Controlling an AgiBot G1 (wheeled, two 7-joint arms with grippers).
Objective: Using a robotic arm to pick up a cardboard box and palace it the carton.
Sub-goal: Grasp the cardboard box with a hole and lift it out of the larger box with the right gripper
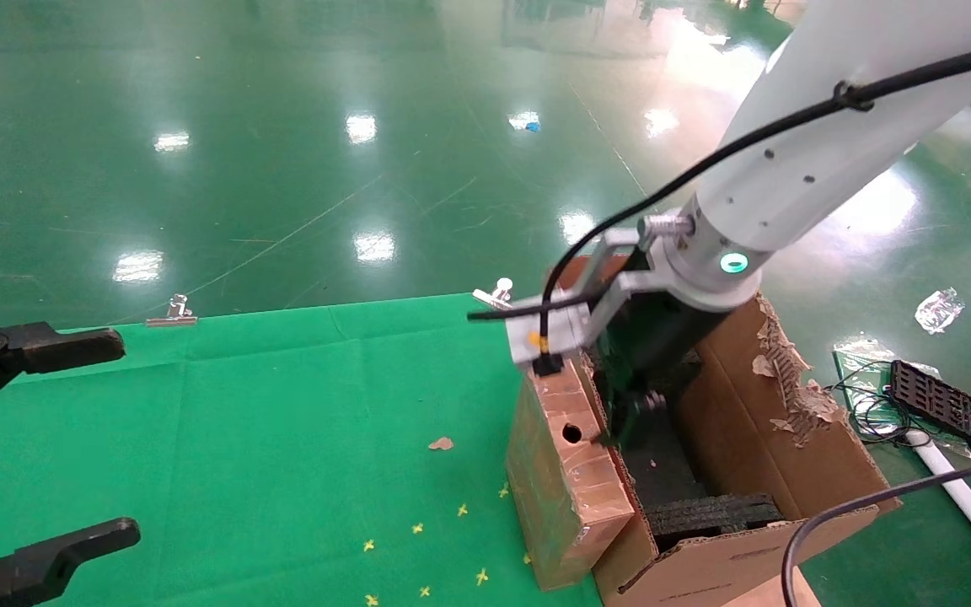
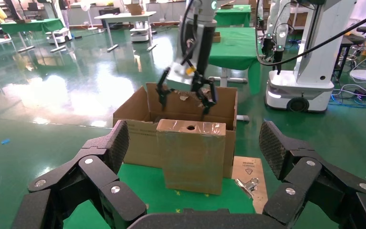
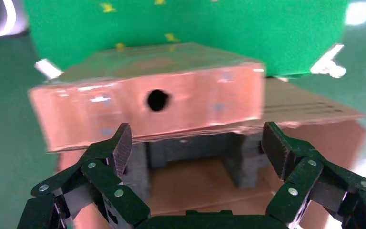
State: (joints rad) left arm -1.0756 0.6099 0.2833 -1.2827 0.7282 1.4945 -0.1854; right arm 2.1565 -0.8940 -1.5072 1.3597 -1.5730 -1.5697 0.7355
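The cardboard box stands upright on the green cloth, its glossy taped top with a round hole facing up, pressed against the near-left wall of the carton. The white robotic arm reaches down from the right. Its right gripper is open and empty, hanging inside the carton's mouth just beside the box's top edge, above black foam blocks. The right wrist view shows the box top, the open right gripper and foam. My left gripper is open and parked at the far left. Its view shows the box, the carton and the right gripper.
Binder clips hold the green cloth at the table's far edge. A cardboard scrap and yellow marks lie on the cloth. A black tray and cables lie on the floor to the right. Other robots stand behind.
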